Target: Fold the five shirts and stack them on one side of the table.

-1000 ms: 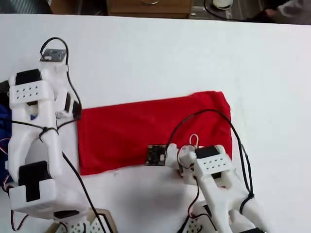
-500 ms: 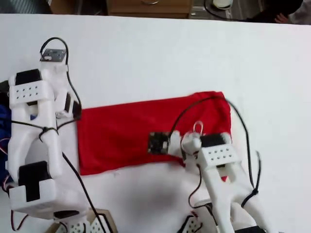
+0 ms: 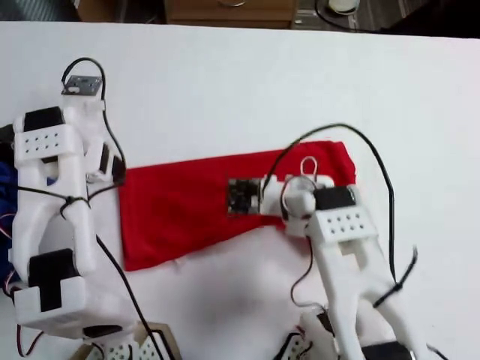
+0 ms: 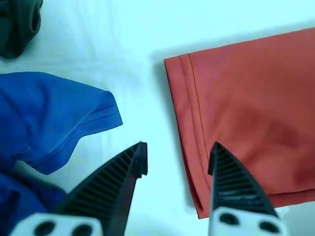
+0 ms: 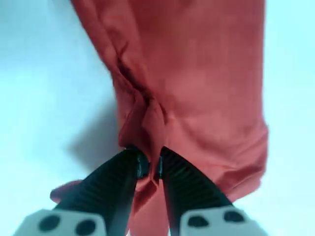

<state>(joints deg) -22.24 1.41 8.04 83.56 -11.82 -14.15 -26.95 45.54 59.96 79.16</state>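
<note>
Right wrist view: right gripper (image 5: 148, 169) fingers pinch the near edge of the red shirt (image 5: 197, 78) lying on the bench (image 3: 225, 90). Carry it level onto the far edge. Left gripper (image 4: 177, 157) fingers: spread, beside the hem.

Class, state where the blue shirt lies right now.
In the high view the blue shirt sits at the table's left edge under the left arm; a strip of bare table separates it from the red shirt.

Bright even light — soft shadow nr red shirt (image 5: 197, 73).
</note>
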